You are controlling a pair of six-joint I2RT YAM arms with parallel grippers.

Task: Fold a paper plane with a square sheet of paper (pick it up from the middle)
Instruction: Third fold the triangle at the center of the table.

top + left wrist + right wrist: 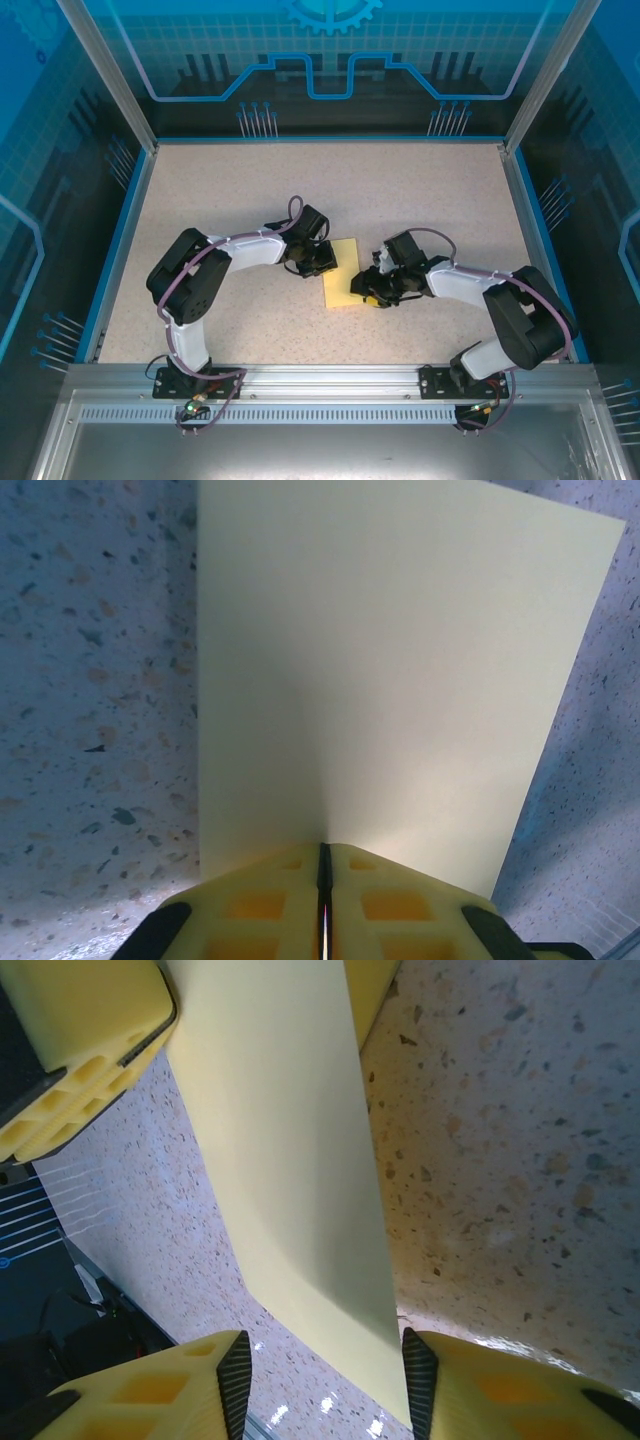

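The sheet of paper (342,275) is pale yellow and lies mid-table, looking like a narrow upright rectangle from above. My left gripper (320,260) is at its left edge. In the left wrist view the left gripper (323,848) is shut on the near edge of the paper (400,660), which spreads away from the jaws. My right gripper (370,291) is at the sheet's lower right. In the right wrist view the right gripper (322,1380) stands open, and the paper (290,1160) runs through the gap between its two black pads (236,1375). The paper plane is out of view.
The speckled beige table (200,200) has a raised blue rim (118,240) on the left, right and far sides. A metal rail (320,378) with both arm bases runs along the near edge. The left gripper's yellow fingers (80,1050) show top left in the right wrist view.
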